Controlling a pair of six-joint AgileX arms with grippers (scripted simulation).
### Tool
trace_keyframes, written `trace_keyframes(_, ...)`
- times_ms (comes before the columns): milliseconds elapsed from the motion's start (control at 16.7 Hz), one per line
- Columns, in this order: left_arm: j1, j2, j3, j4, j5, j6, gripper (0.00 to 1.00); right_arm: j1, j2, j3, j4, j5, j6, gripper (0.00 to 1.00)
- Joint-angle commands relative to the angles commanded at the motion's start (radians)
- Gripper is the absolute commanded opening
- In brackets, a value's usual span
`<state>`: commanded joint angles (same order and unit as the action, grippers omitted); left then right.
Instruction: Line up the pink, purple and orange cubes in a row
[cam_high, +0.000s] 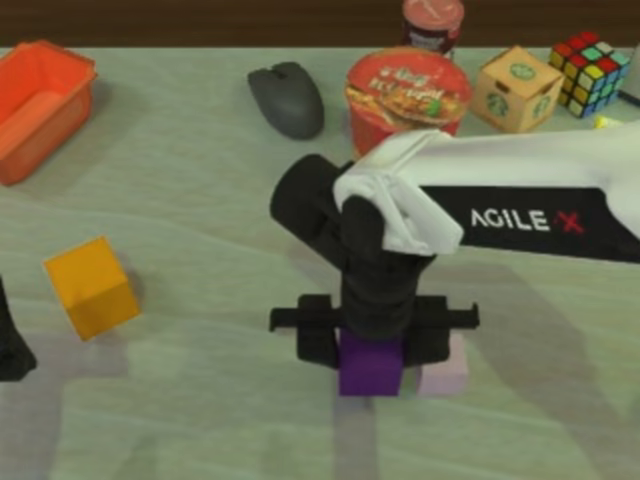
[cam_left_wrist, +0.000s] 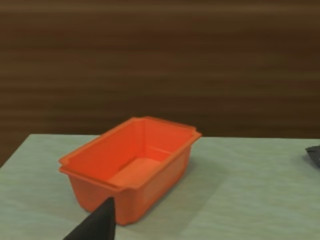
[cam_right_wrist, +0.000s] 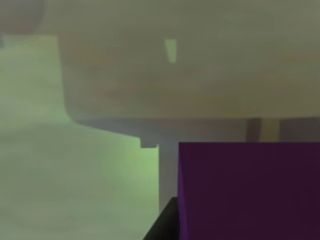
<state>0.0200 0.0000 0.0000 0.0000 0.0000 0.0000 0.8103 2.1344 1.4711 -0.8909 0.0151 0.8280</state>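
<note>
Pale green counter (cam_high: 200, 200) carries the rigid, light-looking purple cube (cam_high: 369, 366), beside the pink cube (cam_high: 445, 372), flat sides clamped in my right pincer (cam_high: 371, 335); orange cube (cam_high: 91, 286) well left.

Rendered simulation tabletop: pale green table (cam_high: 200, 200) (flat textures), dark wood-panel wall (cam_left_wrist: 160, 60) behind.

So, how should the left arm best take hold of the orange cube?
From straight above, fingers on two opposite side faces. The orange cube sits flat and alone at the table's left, turned somewhat from the table edge, so the left gripper probably must rotate to match its faces.
</note>
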Motion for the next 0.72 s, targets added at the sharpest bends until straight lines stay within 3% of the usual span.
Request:
trace_keyframes(240,0.0,0.0,0.0,0.0,0.0,0.0,1.0,0.001,0.004,-0.007,0.008,0.0,0.0,0.0)
trace_keyframes(720,0.0,0.0,0.0,0.0,0.0,0.0,1.0,0.001,0.004,-0.007,0.008,0.0,0.0,0.6)
